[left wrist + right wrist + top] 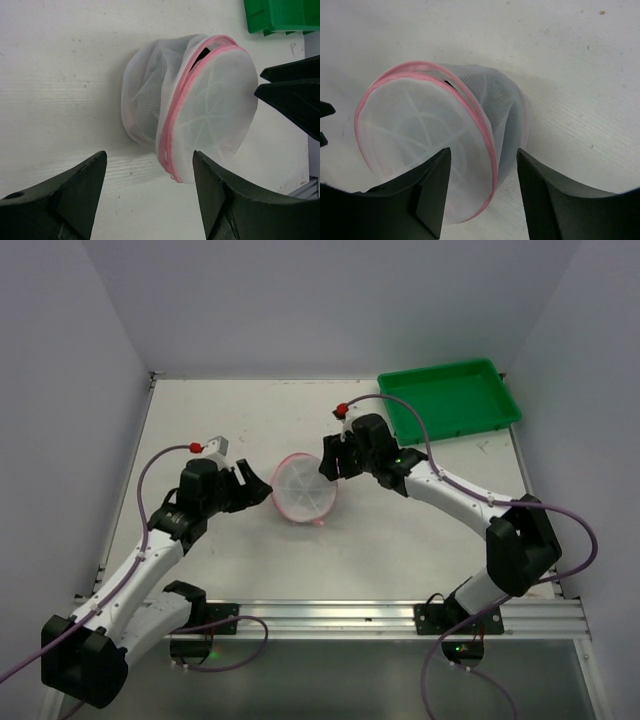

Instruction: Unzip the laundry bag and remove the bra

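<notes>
Round white mesh laundry bag with pink zip trim lies on its side, well apart from green plastic tray. Tray side: right gripper spread, straddling rim, probably to brace it. Far side: left gripper released. No bra visible.

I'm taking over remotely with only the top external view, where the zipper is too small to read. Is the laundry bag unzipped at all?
Observer: The left wrist view shows a short dark gap in the pink zipper near the top of the laundry bag; elsewhere it looks closed.
Operator: Is the right gripper holding it?
Observer: No. Its jaws stand apart, straddling the zipper rim without pinching it.
Operator: And the left gripper?
Observer: Open too, with the bag's lower edge just ahead of its jaws.
</notes>
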You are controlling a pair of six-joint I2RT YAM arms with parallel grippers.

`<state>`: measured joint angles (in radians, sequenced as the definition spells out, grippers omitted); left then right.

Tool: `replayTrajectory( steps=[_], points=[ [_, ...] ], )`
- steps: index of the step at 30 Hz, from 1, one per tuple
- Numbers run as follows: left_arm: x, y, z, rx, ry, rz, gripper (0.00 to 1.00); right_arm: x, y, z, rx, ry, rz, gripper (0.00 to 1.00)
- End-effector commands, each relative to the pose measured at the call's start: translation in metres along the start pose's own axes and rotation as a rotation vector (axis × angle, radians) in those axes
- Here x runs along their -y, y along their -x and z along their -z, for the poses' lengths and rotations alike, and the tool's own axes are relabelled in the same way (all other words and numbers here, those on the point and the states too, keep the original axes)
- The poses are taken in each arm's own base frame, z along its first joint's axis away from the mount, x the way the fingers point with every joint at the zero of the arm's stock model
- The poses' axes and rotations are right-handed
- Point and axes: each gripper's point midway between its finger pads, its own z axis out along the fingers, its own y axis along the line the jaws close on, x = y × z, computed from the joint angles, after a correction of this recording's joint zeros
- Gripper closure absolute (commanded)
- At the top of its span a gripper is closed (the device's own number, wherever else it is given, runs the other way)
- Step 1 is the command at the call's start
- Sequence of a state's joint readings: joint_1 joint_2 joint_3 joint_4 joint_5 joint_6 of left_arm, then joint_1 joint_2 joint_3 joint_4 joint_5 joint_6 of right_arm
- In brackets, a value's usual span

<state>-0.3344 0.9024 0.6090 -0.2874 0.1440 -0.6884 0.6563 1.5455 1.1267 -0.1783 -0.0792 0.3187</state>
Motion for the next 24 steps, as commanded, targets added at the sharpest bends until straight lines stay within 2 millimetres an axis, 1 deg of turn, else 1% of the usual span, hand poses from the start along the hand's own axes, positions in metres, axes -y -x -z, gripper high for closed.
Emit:
replayTrajectory(
  steps=[1, 2, 5, 6, 9, 10, 11, 12, 13, 14, 15, 16, 17, 18, 19, 21, 24],
  points=[
    [0.003, 0.019, 0.005, 0.040, 0.011, -0.042, 0.27, -0.022, 0.023, -0.011, 0.054, 0.115, 0.079, 0.44],
    [0.003, 0.021, 0.006, 0.043, 0.012, -0.044, 0.27, -0.025, 0.023, -0.012, 0.052, 0.131, 0.082, 0.44],
    [0.001, 0.022, 0.007, 0.040, 0.020, -0.048, 0.27, -0.025, 0.021, -0.020, 0.039, 0.135, 0.082, 0.51],
    [0.001, 0.022, 0.007, 0.038, 0.022, -0.053, 0.27, -0.024, 0.022, -0.021, 0.041, 0.129, 0.085, 0.59],
    [0.001, 0.024, 0.008, 0.036, 0.022, -0.056, 0.27, -0.023, 0.026, -0.020, 0.053, 0.119, 0.096, 0.77],
    [0.000, 0.024, 0.008, 0.035, 0.025, -0.059, 0.27, -0.020, 0.029, -0.018, 0.067, 0.101, 0.099, 0.88],
    [0.000, 0.024, 0.007, 0.034, 0.027, -0.059, 0.27, -0.019, 0.031, -0.015, 0.074, 0.093, 0.103, 0.93],
    [0.000, 0.025, 0.008, 0.035, 0.028, -0.062, 0.27, -0.019, 0.036, -0.007, 0.094, 0.089, 0.113, 0.97],
    [-0.001, 0.025, 0.008, 0.034, 0.030, -0.065, 0.27, -0.016, 0.038, -0.003, 0.105, 0.069, 0.117, 1.00],
    [-0.001, 0.026, 0.008, 0.036, 0.032, -0.065, 0.27, -0.015, 0.040, 0.001, 0.118, 0.057, 0.124, 1.00],
    [0.000, 0.028, 0.008, 0.038, 0.030, -0.068, 0.27, -0.016, 0.048, 0.012, 0.145, 0.056, 0.138, 1.00],
    [-0.001, 0.028, 0.008, 0.037, 0.030, -0.067, 0.27, -0.016, 0.044, 0.016, 0.144, 0.055, 0.144, 1.00],
    [-0.001, 0.028, 0.008, 0.037, 0.032, -0.065, 0.27, -0.017, 0.045, 0.021, 0.154, 0.058, 0.151, 1.00],
    [-0.001, 0.028, 0.008, 0.035, 0.029, -0.063, 0.27, -0.019, 0.050, 0.031, 0.181, 0.066, 0.164, 1.00],
    [-0.001, 0.029, 0.008, 0.036, 0.028, -0.064, 0.27, -0.022, 0.044, 0.034, 0.173, 0.078, 0.177, 1.00],
    [0.000, 0.028, 0.007, 0.032, 0.027, -0.062, 0.27, -0.025, 0.044, 0.042, 0.186, 0.087, 0.197, 1.00],
    [0.000, 0.028, 0.006, 0.028, 0.024, -0.056, 0.27, -0.037, 0.036, 0.055, 0.199, 0.142, 0.255, 1.00]
  ],
)
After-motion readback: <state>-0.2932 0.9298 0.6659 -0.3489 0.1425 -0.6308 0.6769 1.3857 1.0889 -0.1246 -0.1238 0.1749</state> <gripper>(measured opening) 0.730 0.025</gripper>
